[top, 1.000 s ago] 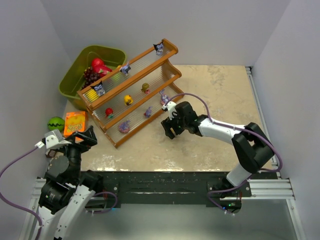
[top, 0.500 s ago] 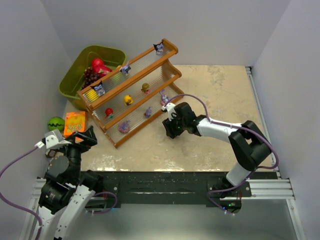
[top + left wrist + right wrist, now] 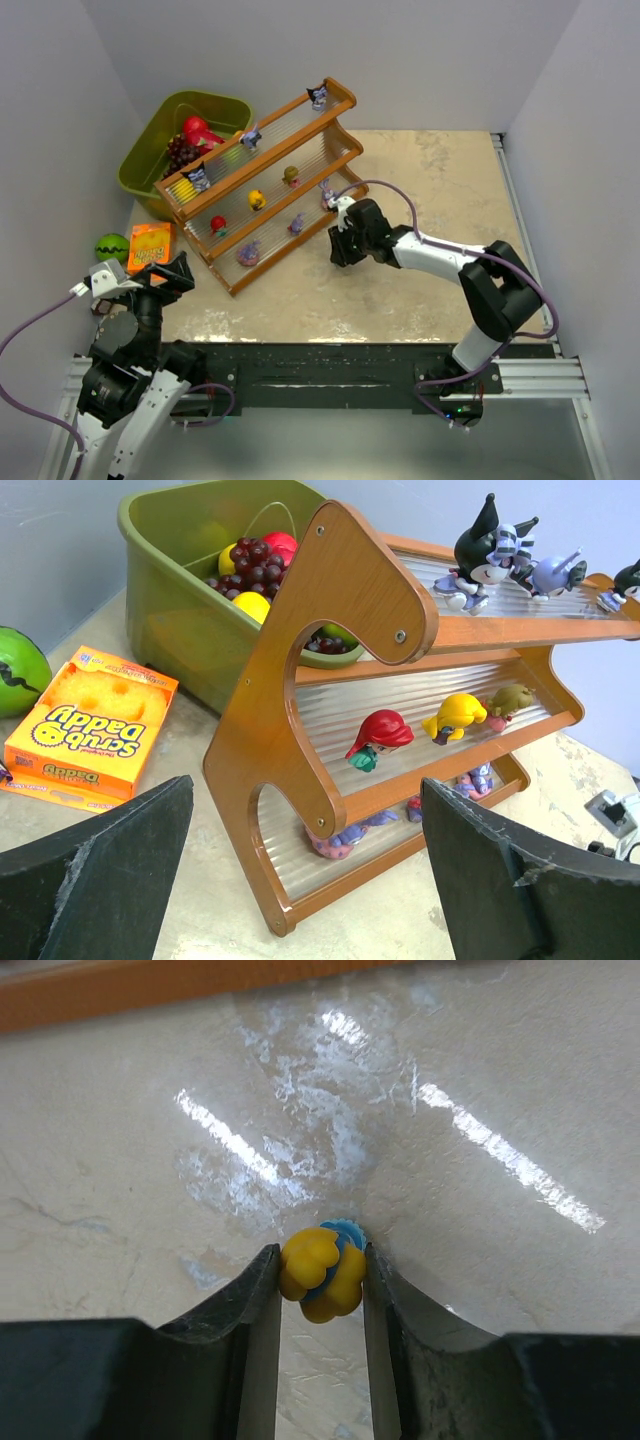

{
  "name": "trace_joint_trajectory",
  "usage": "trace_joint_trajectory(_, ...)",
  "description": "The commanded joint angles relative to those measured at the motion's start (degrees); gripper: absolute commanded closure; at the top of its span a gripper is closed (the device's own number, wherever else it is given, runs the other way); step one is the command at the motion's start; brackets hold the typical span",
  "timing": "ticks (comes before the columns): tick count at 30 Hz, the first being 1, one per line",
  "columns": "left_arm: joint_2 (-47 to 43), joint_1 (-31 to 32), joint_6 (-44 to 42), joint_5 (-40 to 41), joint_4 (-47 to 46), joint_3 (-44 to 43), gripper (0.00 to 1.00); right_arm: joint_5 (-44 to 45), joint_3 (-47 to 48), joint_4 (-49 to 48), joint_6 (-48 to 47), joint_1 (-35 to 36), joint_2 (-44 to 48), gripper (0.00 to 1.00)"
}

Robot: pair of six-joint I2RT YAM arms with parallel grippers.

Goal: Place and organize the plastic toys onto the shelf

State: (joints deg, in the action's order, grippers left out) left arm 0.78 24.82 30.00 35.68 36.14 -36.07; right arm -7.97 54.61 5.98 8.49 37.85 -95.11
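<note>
Shelf point(image 3: 345, 600) — dark figurine point(image 3: 478, 558) top tier; red-haired figurine point(image 3: 378, 738), yellow figurine point(image 3: 455, 716) middle tier; olive bin point(image 3: 170, 615), orange box point(image 3: 90, 730) beside.

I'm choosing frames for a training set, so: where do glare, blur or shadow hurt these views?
Right wrist: white glare streaks cross the glossy table, but the yellow toy is sharp. Left wrist: the shelf is crisp and evenly lit. Top external: even light, soft shadows; the figurines look too small for detail.
</note>
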Motion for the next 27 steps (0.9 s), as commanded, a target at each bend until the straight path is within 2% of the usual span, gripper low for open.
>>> trace_joint_trajectory(1,-5.52,-0.21,0.76,0.79,-1.25,-0.14,0.0,6.98,5.85,2.1,7.93,-0.23,1.94,1.0)
trace_joint_trajectory(7,-5.87,-0.21,0.76,0.79,-1.25,-0.14,0.0,12.62,15.51,9.66,10.76,-0.14,1.69,1.0)
trace_joint_trajectory(17,-5.7,-0.21,0.76,0.71,-1.16,-0.14,0.0,22.02,38.62,22.48,6.8,-0.32,-6.57,1.0)
trace_joint_trajectory(21,-5.87,-0.21,0.68,0.71,-1.33,-0.14,0.0,23.35,47.49,24.43,5.84,-0.67,-9.91,1.0)
trace_joint_trajectory(27,-5.78,-0.21,0.76,0.71,-1.25,-0.14,0.0,23.96,55.94,26.19,5.31,-1.46,-15.54,1.0)
